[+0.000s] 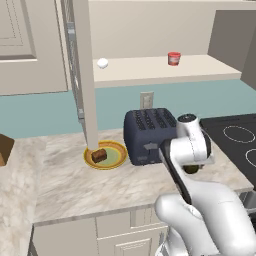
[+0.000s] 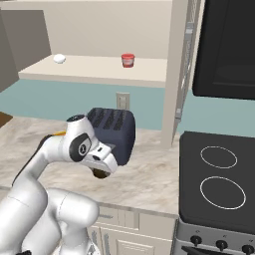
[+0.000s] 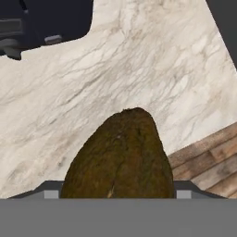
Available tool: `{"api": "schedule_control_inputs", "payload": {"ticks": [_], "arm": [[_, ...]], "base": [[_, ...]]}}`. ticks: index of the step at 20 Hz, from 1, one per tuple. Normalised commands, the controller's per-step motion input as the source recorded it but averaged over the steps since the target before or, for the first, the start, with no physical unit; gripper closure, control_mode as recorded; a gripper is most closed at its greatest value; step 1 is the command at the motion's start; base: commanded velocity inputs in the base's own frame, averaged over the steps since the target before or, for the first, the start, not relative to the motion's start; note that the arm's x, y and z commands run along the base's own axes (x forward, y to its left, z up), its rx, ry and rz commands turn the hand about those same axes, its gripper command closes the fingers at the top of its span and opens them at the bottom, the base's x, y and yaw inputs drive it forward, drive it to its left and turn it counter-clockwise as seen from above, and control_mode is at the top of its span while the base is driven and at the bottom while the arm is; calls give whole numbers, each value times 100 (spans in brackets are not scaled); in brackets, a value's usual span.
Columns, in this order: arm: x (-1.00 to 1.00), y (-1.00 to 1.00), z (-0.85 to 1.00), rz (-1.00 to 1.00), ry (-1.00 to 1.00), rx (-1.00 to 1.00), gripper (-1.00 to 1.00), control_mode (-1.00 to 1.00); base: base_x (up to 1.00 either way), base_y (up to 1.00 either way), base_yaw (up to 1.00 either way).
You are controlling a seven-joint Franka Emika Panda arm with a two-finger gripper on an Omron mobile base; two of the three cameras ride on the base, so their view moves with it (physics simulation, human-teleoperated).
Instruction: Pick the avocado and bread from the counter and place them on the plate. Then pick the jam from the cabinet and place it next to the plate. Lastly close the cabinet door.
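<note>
fingers: can't tell if pinching; avocado (image 3: pixel 119 157) sits right between them
avocado: round, firm, slick skin; grip at widest middle
bread: on plate (image 1: pixel 119 161)

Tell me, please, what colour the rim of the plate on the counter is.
Yellow-orange, around a pale green centre; the plate shows best in the left base view.
</note>
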Motion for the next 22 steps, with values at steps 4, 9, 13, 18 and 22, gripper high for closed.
{"api": "schedule_control_inputs", "payload": {"ticks": [4, 9, 13, 18, 22], "arm": [[-12, 100, 17, 17, 3, 0, 100, -100], [-6, 99, 4, 19, 3, 0, 100, -100], [0, 97, 4, 19, 6, 0, 100, -100], [12, 93, 3, 18, 6, 0, 100, -100], [29, 75, 16, 4, 2, 0, 100, -100]], "base": [[0, 0, 0], [0, 0, 0], [0, 0, 0], [0, 0, 0], [0, 0, 0]]}}
